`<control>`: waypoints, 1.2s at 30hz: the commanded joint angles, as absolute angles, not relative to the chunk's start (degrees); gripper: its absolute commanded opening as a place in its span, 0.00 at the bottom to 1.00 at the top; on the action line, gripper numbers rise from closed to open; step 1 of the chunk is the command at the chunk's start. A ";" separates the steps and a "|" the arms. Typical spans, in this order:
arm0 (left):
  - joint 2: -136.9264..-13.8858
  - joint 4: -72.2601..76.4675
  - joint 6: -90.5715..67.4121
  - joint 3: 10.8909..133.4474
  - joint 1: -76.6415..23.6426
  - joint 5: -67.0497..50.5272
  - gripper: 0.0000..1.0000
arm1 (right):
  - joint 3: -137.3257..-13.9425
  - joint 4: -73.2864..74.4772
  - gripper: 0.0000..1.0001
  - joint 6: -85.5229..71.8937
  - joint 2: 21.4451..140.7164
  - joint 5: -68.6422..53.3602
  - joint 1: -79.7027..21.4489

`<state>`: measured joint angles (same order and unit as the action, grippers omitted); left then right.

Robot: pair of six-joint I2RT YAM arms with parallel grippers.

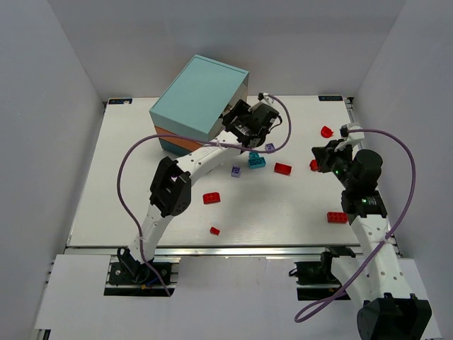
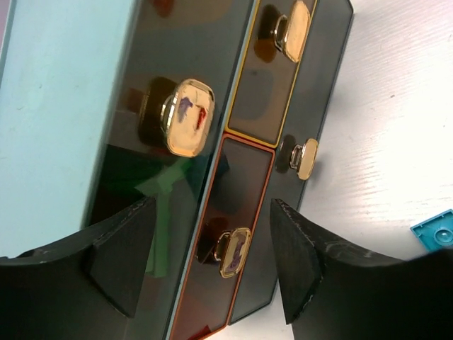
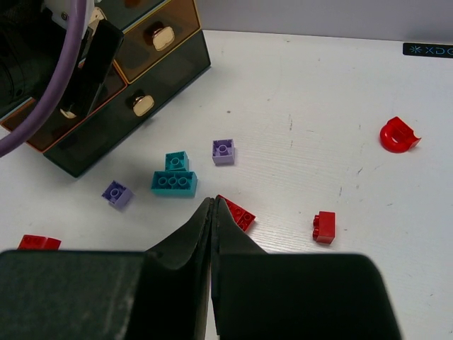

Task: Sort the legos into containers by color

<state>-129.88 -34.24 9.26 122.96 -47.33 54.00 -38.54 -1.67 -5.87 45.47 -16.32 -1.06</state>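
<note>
Bright, even overhead light fills the top view, leaving only faint, soft shadows on the white tabletop [image 1: 283, 205]. In the left wrist view the chest's glossy dark drawer fronts [image 2: 248, 185] mirror colours and the polished gold knobs [image 2: 187, 117] glare; the black fingers [image 2: 120, 255] of the left gripper [image 2: 212, 237], lower frame, look soft. The right wrist view shows small plastic bricks [image 3: 174, 183] sharply.

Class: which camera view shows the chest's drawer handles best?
Left wrist: four shiny drawer handles appear close up on the dark fronts. Right wrist shows two clearly, small, at its top left. Top external shows only the chest lid and side; the left gripper hides the fronts.
</note>
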 commanded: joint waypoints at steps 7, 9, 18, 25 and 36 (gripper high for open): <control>-123.84 -33.93 8.52 120.24 -46.84 51.87 0.24 | -38.58 -4.48 0.00 -6.06 45.26 -17.05 -0.70; -121.21 -32.87 7.83 117.87 -46.85 49.32 0.10 | -38.50 -4.66 0.00 -5.98 45.44 -17.23 -0.62; -118.56 -29.29 9.13 106.11 -47.37 51.31 0.03 | -38.32 -4.75 0.00 -5.80 46.05 -17.49 -0.79; -120.23 -25.14 11.95 101.96 -47.90 55.72 0.25 | -38.23 -4.83 0.00 -5.63 46.23 -17.32 -0.70; -122.25 -25.75 11.78 103.45 -47.90 54.58 0.47 | -38.32 -4.83 0.00 -5.62 46.14 -17.49 -0.88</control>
